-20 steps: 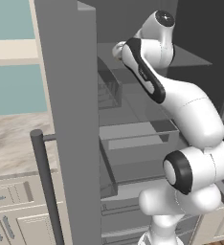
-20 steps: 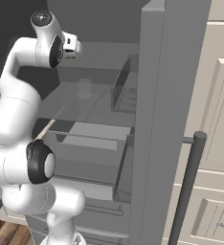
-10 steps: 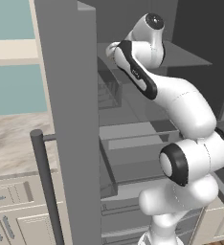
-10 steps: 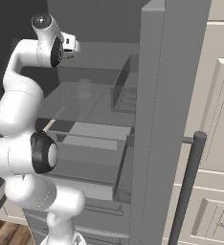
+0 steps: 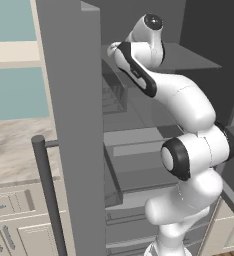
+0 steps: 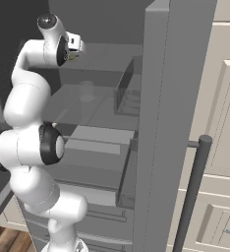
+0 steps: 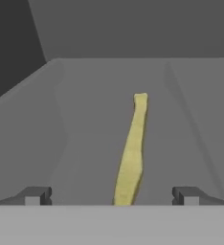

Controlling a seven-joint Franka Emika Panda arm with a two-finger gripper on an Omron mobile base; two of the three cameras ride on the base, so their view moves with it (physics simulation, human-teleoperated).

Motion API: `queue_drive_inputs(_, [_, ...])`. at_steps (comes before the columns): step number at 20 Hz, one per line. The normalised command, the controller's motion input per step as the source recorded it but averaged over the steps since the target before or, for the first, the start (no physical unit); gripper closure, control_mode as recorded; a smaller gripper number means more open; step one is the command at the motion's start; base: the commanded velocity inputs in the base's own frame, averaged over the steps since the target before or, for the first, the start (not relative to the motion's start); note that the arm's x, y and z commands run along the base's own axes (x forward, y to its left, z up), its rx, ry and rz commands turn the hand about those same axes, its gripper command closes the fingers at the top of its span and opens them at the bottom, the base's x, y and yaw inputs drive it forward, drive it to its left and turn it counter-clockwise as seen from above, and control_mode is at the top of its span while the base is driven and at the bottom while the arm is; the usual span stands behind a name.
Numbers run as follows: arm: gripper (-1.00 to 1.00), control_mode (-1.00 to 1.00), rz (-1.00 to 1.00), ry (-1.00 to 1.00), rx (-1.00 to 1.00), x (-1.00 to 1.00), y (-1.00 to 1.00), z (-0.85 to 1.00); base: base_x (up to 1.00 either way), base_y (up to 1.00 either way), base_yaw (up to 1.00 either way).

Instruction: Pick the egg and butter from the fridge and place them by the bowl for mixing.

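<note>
The fridge (image 5: 69,100) stands open, and its grey door (image 6: 171,98) is swung out toward the camera. My arm reaches into its upper shelf (image 6: 107,54). In the hand view the butter (image 7: 131,153), a thin yellow stick, lies lengthwise on the grey shelf floor (image 7: 85,124). It runs away from me, and its near end lies between my two fingertips. My gripper (image 7: 112,196) is open and nothing is clamped in it. The hand (image 6: 73,47) sits at the shelf's left front. The egg and the bowl are out of view.
A clear door rack (image 6: 129,93) hangs at shelf height just right of the hand. Grey drawers (image 5: 134,145) stick out below the arm. The dark bar handle (image 5: 49,195) stands on the door edge. Cream cabinets (image 6: 225,147) flank the fridge.
The upper arm has swung forward and up, carrying the hand deeper over the upper shelf. The jaws have stayed open.
</note>
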Motion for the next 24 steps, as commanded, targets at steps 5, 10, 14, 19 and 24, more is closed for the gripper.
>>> queue_drive_inputs(5, [-1.0,-1.0,-0.06,0.0,0.0,0.18,0.0,0.0,0.0,0.0,0.0])
queue_drive_inputs(10, [-1.0,-1.0,-0.05,0.0,0.0,0.19,-0.02,0.0,0.0,0.0,0.0])
queue_drive_inputs(14, [-1.0,-1.0,-0.04,0.0,0.0,0.16,-0.11,0.0,0.0,0.0,0.0])
queue_drive_inputs(19, [-1.0,-1.0,-0.02,0.01,0.0,0.08,-0.13,-0.01,0.0,0.0,0.0])
queue_drive_inputs(24, [-1.0,-1.0,-0.01,0.03,0.0,0.04,-0.03,-0.02,0.0,0.0,0.0])
